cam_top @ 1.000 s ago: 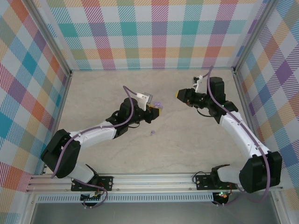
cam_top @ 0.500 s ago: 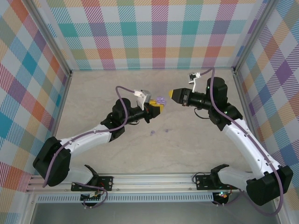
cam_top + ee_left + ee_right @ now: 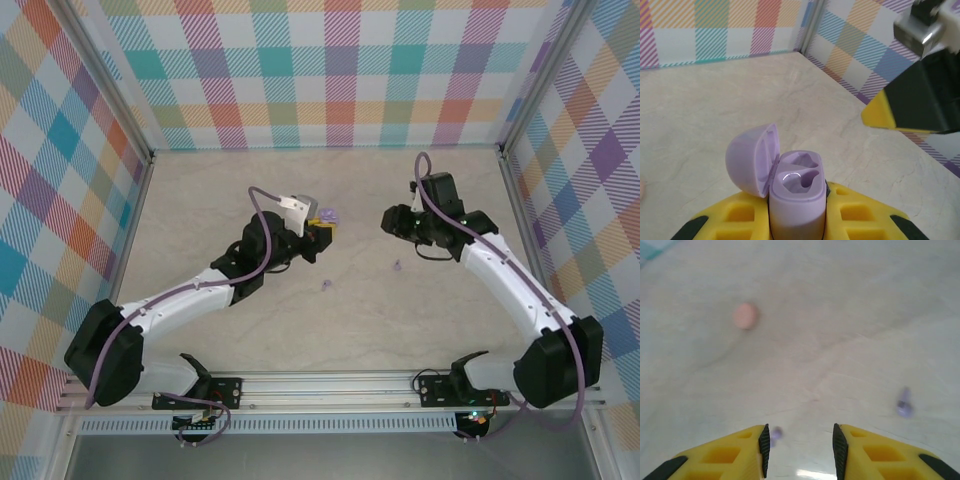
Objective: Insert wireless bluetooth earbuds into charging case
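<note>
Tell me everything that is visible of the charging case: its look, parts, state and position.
The charging case is a small, smooth lilac shell, plastic by its look. Its rounded lid is open, swung to the left in the left wrist view. The two glossy wells inside look empty. The case stands upright, clamped between the yellow fingers of the left gripper. Nothing else touches it.

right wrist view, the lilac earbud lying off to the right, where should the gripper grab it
Probably from straight above: the earbud lies flat on the table, so only its sides are free. Shift the open right gripper over it and pinch across its short width.
</note>
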